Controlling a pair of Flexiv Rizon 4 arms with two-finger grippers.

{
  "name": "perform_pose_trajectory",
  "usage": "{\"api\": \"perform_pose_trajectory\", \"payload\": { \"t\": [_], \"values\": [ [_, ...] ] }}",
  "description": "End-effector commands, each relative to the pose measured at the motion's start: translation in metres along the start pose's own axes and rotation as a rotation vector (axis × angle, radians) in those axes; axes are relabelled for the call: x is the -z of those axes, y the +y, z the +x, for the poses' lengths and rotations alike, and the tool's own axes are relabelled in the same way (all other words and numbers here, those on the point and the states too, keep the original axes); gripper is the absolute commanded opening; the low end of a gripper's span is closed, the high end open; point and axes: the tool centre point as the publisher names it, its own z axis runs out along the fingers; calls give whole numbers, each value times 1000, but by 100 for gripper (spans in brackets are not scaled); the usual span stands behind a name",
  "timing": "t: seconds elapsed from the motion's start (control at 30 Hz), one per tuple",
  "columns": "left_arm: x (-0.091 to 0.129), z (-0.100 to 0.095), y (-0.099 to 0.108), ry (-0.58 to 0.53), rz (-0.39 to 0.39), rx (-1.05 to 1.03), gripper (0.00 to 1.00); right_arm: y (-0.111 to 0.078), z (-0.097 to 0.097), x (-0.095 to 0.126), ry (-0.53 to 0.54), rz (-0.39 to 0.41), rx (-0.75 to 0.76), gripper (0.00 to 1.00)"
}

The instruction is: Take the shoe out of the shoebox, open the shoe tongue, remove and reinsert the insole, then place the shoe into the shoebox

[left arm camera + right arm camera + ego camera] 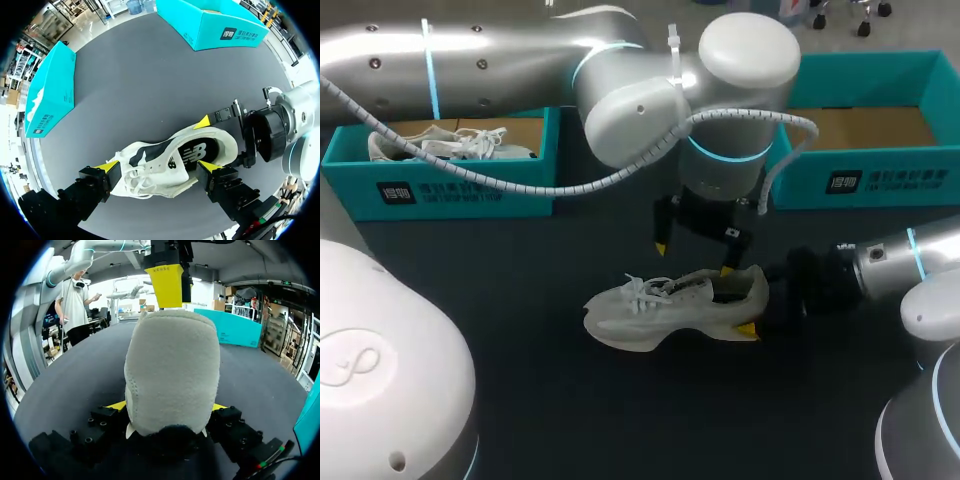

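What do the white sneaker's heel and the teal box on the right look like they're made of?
White sneaker: heel looks like suede or napped fabric, matte and fuzzy. Right teal box: probably cardboard, smooth printed outside, plain brown inside.

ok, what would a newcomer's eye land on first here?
A white sneaker lies mid-table, its heel clamped in the right tool. The left tool hangs open just above its collar. Behind it stand two teal shoeboxes. The left shoebox holds a second sneaker, and the right shoebox shows only its brown floor.
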Motion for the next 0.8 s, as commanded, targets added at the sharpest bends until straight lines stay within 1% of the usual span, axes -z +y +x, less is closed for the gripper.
{"api": "perform_pose_trajectory", "payload": {
  "t": [0.03,0.23,0.43,0.6,0.73,0.77,0.8],
  "values": [
    [-14,8,0,-15,-12,-3,100,-1,1,-2,-2,2,1,0],
    [-30,8,2,-26,-43,5,100,-1,1,-2,-2,2,1,0],
    [-40,5,6,-33,-64,9,100,-1,1,-2,-2,2,1,0],
    [-41,-6,13,-33,-77,30,100,-1,1,-2,-2,2,1,0],
    [-37,-13,20,-31,-82,50,100,-1,1,-2,-2,2,1,0],
    [-36,-15,22,-28,-81,58,97,-1,1,-2,-2,2,1,0],
    [-34,-17,23,-27,-82,66,90,-1,1,-2,-2,2,1,0]
  ]
}}
